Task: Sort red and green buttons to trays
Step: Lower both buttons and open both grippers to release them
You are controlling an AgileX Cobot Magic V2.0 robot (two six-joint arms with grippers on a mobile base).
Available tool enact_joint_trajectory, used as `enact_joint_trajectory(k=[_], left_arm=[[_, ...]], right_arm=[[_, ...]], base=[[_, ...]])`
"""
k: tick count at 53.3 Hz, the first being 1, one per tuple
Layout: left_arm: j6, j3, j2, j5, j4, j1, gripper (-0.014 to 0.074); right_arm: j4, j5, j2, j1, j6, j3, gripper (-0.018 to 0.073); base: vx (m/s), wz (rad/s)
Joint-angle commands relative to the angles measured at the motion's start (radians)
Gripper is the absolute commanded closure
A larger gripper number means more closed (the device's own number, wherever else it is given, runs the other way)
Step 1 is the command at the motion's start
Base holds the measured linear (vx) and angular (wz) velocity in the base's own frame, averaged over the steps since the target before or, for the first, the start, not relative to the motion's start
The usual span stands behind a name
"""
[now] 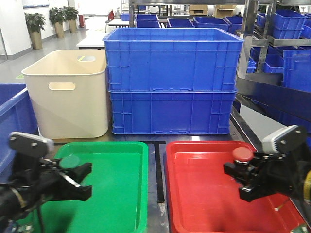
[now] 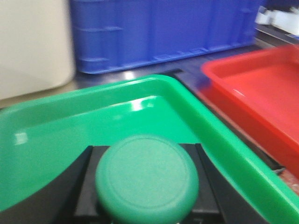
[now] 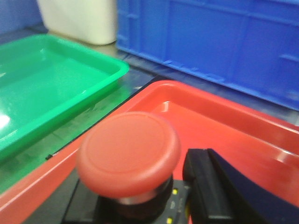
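Observation:
My left gripper (image 1: 73, 177) is shut on a green button (image 1: 71, 161) and holds it above the green tray (image 1: 121, 204). In the left wrist view the green button (image 2: 147, 176) fills the bottom middle between the black fingers (image 2: 212, 186), over the green tray (image 2: 70, 135). My right gripper (image 1: 243, 177) is shut on a red button (image 1: 242, 154) above the red tray (image 1: 204, 204). In the right wrist view the red button (image 3: 128, 151) sits beside a black finger (image 3: 210, 186), over the red tray's (image 3: 224, 126) left part.
Two stacked blue crates (image 1: 172, 80) and a cream bin (image 1: 68, 92) stand behind the trays. A blue bin (image 1: 12, 111) is at the far left. Shelves with blue bins (image 1: 286, 53) stand at the right. A dark gap (image 1: 158, 170) separates the trays.

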Motion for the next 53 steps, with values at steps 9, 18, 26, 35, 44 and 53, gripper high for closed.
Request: enact_joint_trajectory(k=[9,18,26,35,44,53], left_arm=[[-0.110,-0.127,0.146,-0.153,0.034,-0.009,0.0590],[-0.110,-0.138,0.183,-0.144,0.034,-0.009,0.0512],[-0.110,-0.138,0.184,-0.115,0.034,-0.009,0.0359],[-0.112,-0.138,0.184,-0.103,0.033,-0.009,0.0145],[-0.113,-0.138,0.183,-0.096,0.033,-0.009,0.0037],[-0.111,-0.138,0.151,-0.057,0.034,-0.009,0.0027]], right_arm=[[0.095,-0.082,0.156,-0.004,-0.124,-0.115,0.0563],[0.131,-0.040,0.188,-0.004,-0.132,-0.116,0.0490],[0.128,-0.032,0.188,-0.004,-0.165,-0.116,0.0345],[0.130,-0.034,0.188,-0.004,-0.166,-0.116,0.0111],[0.130,-0.036,0.188,-0.004,-0.166,-0.116,-0.0044],[0.130,-0.062,0.171,-0.004,-0.155,-0.116,-0.0064]], base=[[0.00,0.00],[0.00,0.00],[0.00,0.00],[0.00,0.00],[0.00,0.00],[0.00,0.00]])
